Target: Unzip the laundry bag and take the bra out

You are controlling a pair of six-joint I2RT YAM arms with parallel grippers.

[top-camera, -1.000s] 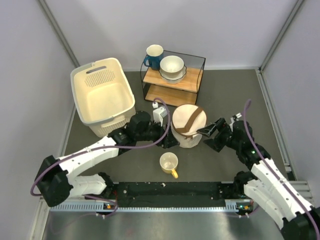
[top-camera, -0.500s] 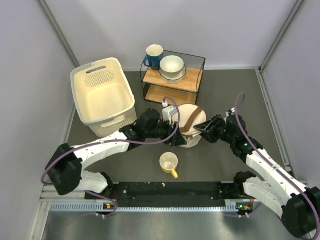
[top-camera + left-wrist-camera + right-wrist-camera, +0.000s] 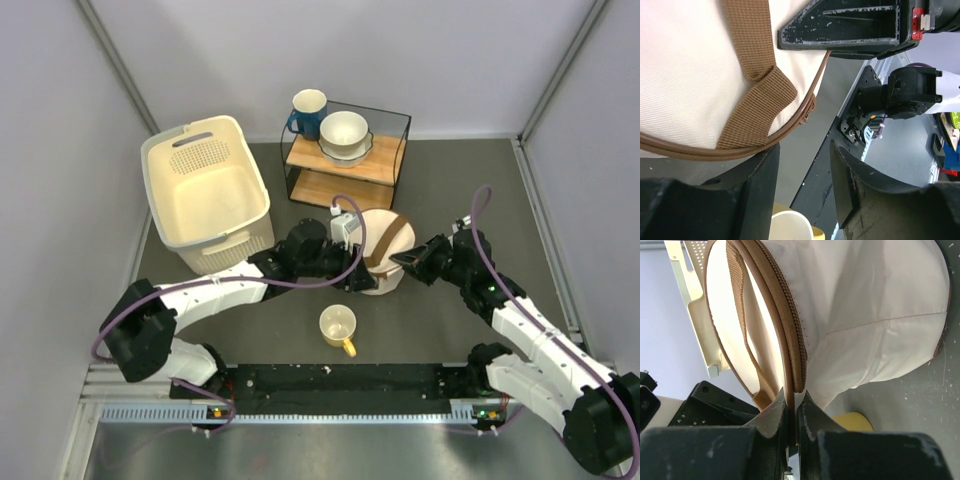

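Note:
The cream laundry bag (image 3: pixel 380 248) stands mid-table with its brown strap (image 3: pixel 752 65) across the round lid. Its zip (image 3: pixel 790 335) runs closed around the rim. My right gripper (image 3: pixel 398 262) is at the bag's right side, and in the right wrist view it (image 3: pixel 794 407) is shut on the brown-trimmed rim. My left gripper (image 3: pixel 352 276) is at the bag's front left. In its own view it (image 3: pixel 805 190) is open with nothing between the fingers, one finger (image 3: pixel 747 195) lying against the bag's trim. The bra is hidden.
A yellow mug (image 3: pixel 338 326) stands just in front of the bag, below the left fingers. A cream perforated basket (image 3: pixel 205 190) sits at the back left. Behind the bag a wire shelf (image 3: pixel 345 165) holds a blue mug (image 3: pixel 305 110) and a white bowl (image 3: pixel 344 132).
The right gripper reached the bag's rim and closed on it. The left arm moved right to the bag's front left side, its jaws narrowing somewhat.

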